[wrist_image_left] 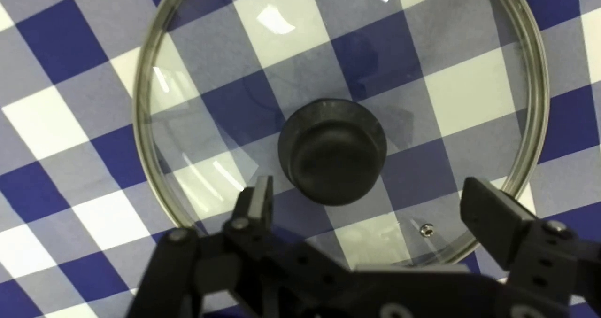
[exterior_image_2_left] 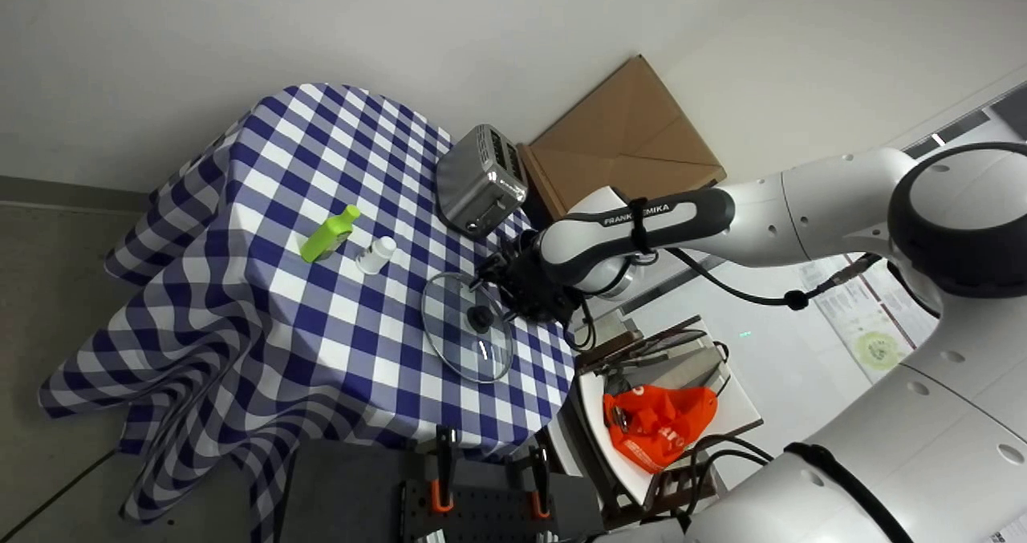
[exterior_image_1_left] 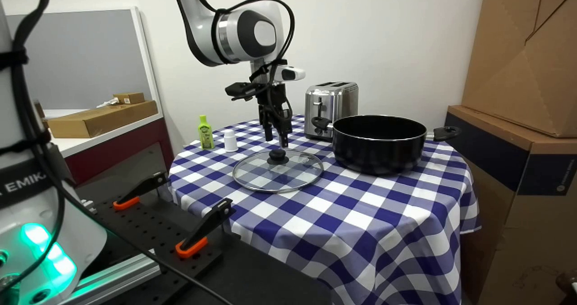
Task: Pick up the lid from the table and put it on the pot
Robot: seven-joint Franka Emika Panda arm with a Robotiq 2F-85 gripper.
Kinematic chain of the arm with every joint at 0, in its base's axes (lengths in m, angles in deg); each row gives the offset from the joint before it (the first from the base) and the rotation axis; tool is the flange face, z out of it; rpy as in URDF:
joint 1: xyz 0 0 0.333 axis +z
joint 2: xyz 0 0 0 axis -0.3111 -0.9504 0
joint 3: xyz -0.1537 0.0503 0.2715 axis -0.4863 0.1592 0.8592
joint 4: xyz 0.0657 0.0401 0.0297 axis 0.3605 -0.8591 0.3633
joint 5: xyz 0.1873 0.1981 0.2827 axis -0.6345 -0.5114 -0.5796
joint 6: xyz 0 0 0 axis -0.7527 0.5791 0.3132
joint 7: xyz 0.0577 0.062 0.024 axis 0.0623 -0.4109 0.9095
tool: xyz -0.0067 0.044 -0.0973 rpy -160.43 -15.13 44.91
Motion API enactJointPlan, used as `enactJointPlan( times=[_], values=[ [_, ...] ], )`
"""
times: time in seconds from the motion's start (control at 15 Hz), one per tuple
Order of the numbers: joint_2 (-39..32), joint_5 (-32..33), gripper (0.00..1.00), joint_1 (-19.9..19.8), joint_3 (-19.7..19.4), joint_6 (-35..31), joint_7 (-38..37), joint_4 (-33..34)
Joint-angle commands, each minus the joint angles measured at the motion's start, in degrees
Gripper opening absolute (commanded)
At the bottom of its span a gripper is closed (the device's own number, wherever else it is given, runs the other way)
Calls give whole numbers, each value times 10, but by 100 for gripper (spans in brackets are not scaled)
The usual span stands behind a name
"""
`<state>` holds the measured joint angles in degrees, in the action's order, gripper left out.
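Observation:
The clear glass lid lies flat on the checkered table, its black knob facing up. The lid also shows in an exterior view and in the wrist view. My gripper points down just above the lid, close to the knob. In the wrist view the gripper is open and empty; the knob shows ahead of the fingers, nearer the left one. The black pot stands uncovered beside the lid, its side handles out. In an exterior view the arm covers the pot's place.
A silver toaster stands behind the pot. A green bottle and a white bottle stand on the table near the lid. Cardboard boxes rise beside the table. A dark workbench with orange clamps borders the table.

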<state>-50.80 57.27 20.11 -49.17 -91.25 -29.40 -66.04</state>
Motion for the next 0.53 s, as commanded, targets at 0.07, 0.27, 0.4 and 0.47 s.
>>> enactJointPlan(
  times=[0.07,0.27,0.4,0.47],
  values=[
    [-39,-30,100,24,-26,-1,20,26],
    [-48,-34,100,32,-34,4,21,30],
    [-51,-35,72,36,-37,6,23,31],
    [-51,-35,67,38,-38,7,23,30]
  ],
)
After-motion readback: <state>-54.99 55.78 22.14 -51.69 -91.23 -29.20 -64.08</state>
